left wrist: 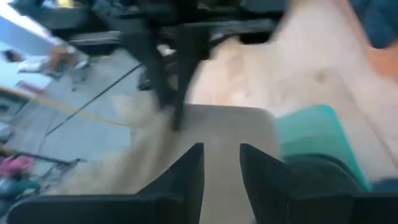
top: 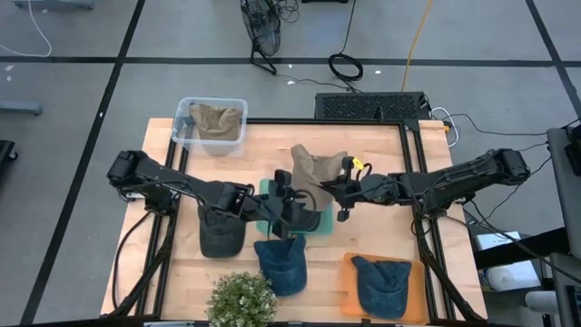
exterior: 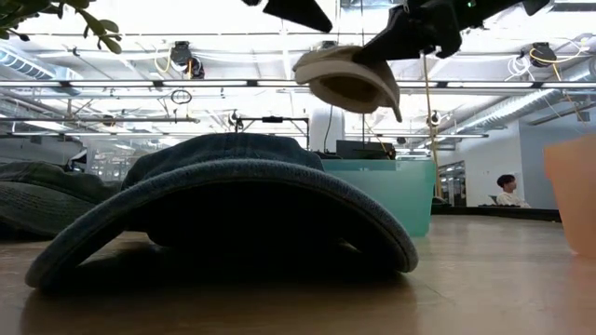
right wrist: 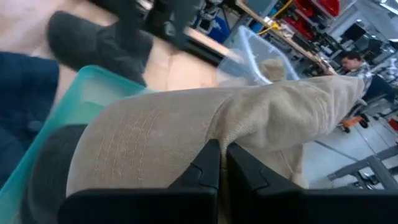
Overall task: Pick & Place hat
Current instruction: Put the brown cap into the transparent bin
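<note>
Wooden counter on a grey shop floor, and your right hand sits near its centre, jaws pinched shut on the tan hat. In the right wrist view the cloth drapes over the fingers, and the low view shows it hanging clear of the surface. From that hand the hat spreads toward 10 o'clock, its long axis running roughly 11 to 5. The teal tray lies just below and toward 8 o'clock, a dark hat already in it. Your right arm reaches in from 3 o'clock, stretched long and nearly level. Your left hand comes from 9 o'clock and hovers over the tray, jaws partly open; I cannot tell that it holds anything. The right is plainly the carrying arm. A clear bin with another tan hat stands at 11 o'clock, well apart.
</note>
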You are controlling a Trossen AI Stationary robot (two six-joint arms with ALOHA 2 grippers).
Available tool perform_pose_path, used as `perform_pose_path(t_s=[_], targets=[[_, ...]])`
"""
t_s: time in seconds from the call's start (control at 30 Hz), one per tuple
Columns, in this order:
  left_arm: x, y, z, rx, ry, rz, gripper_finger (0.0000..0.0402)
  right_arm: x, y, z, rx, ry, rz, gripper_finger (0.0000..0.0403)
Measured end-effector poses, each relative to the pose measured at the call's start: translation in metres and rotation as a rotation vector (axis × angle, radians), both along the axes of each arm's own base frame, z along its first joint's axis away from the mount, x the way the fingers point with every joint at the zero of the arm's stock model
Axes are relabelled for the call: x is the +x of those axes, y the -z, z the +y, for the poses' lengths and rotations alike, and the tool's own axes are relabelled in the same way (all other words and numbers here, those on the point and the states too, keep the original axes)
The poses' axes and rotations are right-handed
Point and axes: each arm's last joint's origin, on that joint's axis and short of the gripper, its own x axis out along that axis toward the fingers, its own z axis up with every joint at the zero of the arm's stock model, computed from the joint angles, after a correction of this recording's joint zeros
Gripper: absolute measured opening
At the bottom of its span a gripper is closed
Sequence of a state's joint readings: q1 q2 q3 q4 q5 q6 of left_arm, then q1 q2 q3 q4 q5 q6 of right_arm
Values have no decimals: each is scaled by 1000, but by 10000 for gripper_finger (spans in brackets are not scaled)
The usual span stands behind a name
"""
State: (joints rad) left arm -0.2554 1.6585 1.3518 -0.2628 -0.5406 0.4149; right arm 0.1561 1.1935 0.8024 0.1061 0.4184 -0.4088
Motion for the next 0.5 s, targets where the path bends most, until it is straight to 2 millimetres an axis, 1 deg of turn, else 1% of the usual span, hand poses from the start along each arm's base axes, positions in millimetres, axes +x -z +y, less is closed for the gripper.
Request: perform_pose_path(t_s=[0.17,0.33,0.4,0.5], targets=[[2,-2,-1,-12,-40,-45,114,-1,2,3,-3,-13,19,0],[1,-2,-1,-39,-55,-51,116,-1,4,3,-3,-14,40,0],[0,-1,-3,-52,-42,-42,130,-1,4,3,-3,-15,39,0],[0,-1,-3,-72,-44,-40,168,-1,4,3,-2,-27,41,0]])
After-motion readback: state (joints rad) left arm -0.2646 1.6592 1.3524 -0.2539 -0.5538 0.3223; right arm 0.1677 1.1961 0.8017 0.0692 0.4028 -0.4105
